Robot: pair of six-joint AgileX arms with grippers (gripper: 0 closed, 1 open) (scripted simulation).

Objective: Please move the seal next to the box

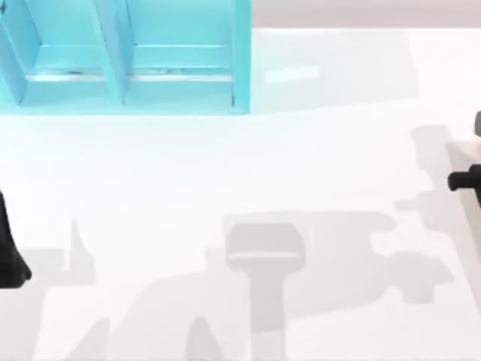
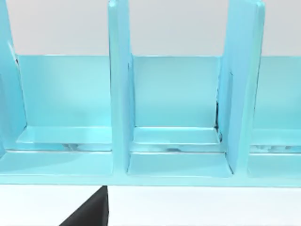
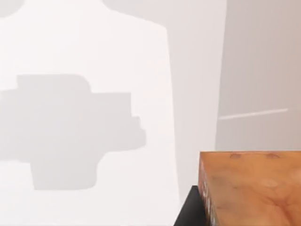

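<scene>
- The box [image 1: 124,56] stands at about 11 o'clock on the table [image 1: 248,165] in the top view, its dividers upright.
- My left arm [image 1: 9,252] sits at 9 o'clock by the left edge; I cannot tell whether its fingers are closed or apart.
- My right arm [image 1: 466,179] is at 3 o'clock by the right edge.
- The seal [image 3: 251,188] fills a corner of my right wrist view, a dark finger [image 3: 190,209] touching its side.
- That gripper is clenched on it.
</scene>
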